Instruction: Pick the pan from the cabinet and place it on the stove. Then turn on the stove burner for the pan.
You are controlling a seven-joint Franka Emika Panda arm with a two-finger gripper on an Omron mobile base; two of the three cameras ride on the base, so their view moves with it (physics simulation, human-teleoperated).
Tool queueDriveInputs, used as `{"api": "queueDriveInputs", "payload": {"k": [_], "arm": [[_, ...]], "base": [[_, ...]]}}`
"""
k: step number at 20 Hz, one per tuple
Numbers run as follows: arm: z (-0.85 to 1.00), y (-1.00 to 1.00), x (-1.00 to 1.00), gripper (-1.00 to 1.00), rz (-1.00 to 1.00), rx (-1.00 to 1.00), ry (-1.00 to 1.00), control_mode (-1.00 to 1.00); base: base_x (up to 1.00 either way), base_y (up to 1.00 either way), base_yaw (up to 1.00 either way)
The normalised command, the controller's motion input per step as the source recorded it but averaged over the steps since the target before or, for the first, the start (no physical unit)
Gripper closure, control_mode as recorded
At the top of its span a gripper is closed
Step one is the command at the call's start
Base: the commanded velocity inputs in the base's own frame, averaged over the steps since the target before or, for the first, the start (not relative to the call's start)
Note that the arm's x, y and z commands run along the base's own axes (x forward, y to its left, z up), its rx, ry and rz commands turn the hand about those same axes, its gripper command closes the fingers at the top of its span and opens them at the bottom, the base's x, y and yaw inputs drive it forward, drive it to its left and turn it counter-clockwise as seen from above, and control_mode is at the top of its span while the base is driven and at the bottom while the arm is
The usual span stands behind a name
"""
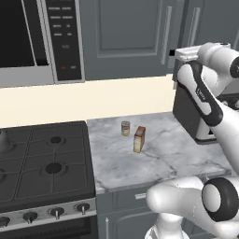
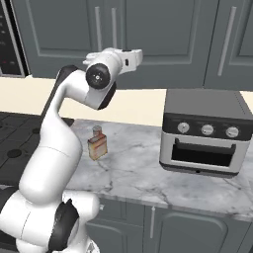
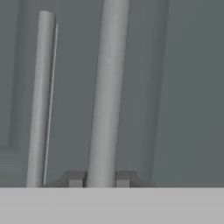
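Hand view: the gripper (image 3: 101,179) sat right up against the grey wall cabinet (image 3: 183,87) with recessed-panel doors, its two small dark finger tips (image 3: 75,179) closed on either side of a long vertical grey bar handle (image 3: 107,96). A second bar handle (image 3: 40,96) stood just beside it, with the seam between the two doors between them.

Left base view added the black gas stove (image 1: 44,163) with cast grates, its larger round burner (image 1: 53,168) under the grate, and a steel front strip of dark knobs. A small tin can (image 1: 125,128) and an orange carton (image 1: 139,139) stood near each other on the marble countertop (image 1: 154,158). A black-and-silver microwave (image 1: 37,42) hung above the stove.

Right base view showed the dark toaster oven (image 2: 205,133) front-on, with three knobs.

Arm pose: the white arm (image 2: 54,143) rose from the base, elbow bent high, forearm reaching level toward the cabinet doors. Both doors were shut, so the pan couldn't be seen.
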Motion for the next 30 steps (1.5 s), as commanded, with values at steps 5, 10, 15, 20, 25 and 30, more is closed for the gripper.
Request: {"api": "queueDriveInputs", "payload": {"k": [5, 10, 15, 20, 25, 30], "arm": [[0.00, -0.56, -0.75, 1.00, 0.00, 0.00, 0.05, -1.00], [0.00, -0.67, -0.83, 1.00, 0.00, 0.00, 0.02, -1.00], [0.00, -0.74, -0.84, 1.00, 0.00, 0.01, 0.00, -1.00], [0.00, -0.74, -0.66, -1.00, 0.00, 0.03, 0.02, -1.00], [-0.24, -0.20, -0.24, -1.00, 0.00, 0.01, 0.09, -1.00], [-0.07, -0.02, -0.28, -1.00, 0.00, 0.00, 0.00, -1.00]], "base": [[0.00, 0.00, 0.00], [0.00, 0.00, 0.00], [0.00, 0.00, 0.00], [0.00, 0.00, 0.00], [0.00, 0.00, 0.00], [0.00, 0.00, 0.00]]}}
